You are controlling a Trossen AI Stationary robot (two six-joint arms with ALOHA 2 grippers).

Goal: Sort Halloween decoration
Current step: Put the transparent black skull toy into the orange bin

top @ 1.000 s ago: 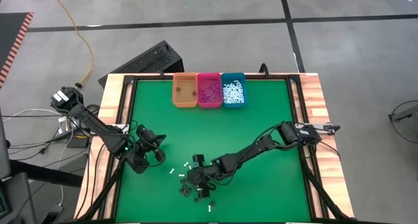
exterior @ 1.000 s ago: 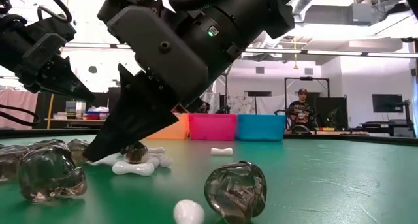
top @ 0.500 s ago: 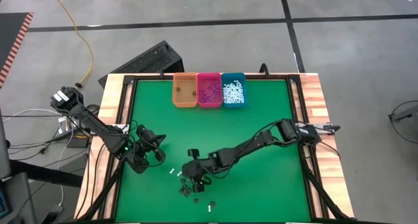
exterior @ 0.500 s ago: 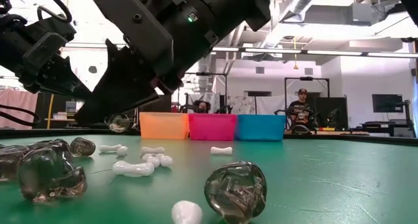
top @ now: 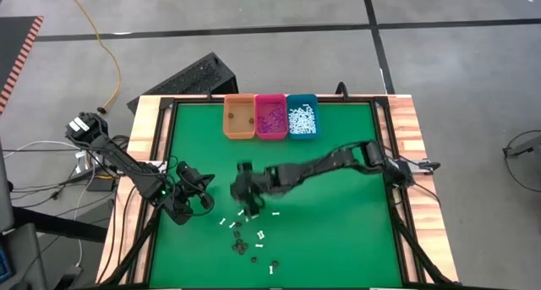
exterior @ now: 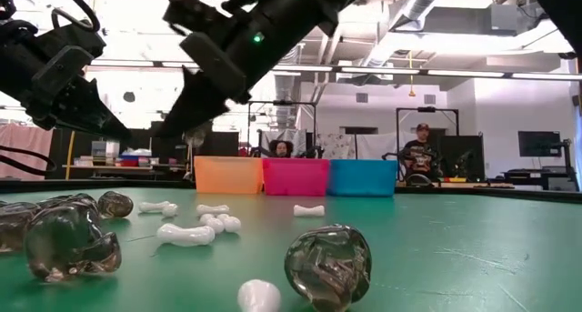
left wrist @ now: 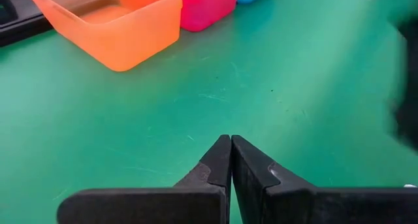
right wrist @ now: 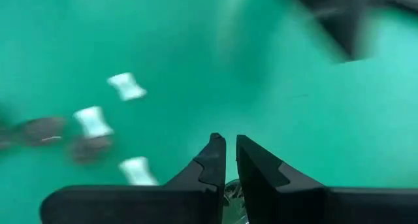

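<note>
While the left end effector (top: 188,199) waits near the left edge, the right end effector (exterior: 193,135) hangs above the green surface (top: 338,231) clamped on a dark piece (exterior: 192,137).
Its fingers (right wrist: 212,162) stand nearly together with the glassy bit between them; the left fingers (left wrist: 222,162) are pressed together on nothing. White bones (exterior: 186,233) and dark pieces (exterior: 327,262) lie scattered on the near middle of the surface, well apart from 3 bins at the far edge: orange (top: 239,118), pink (top: 270,117), teal (top: 302,117).
</note>
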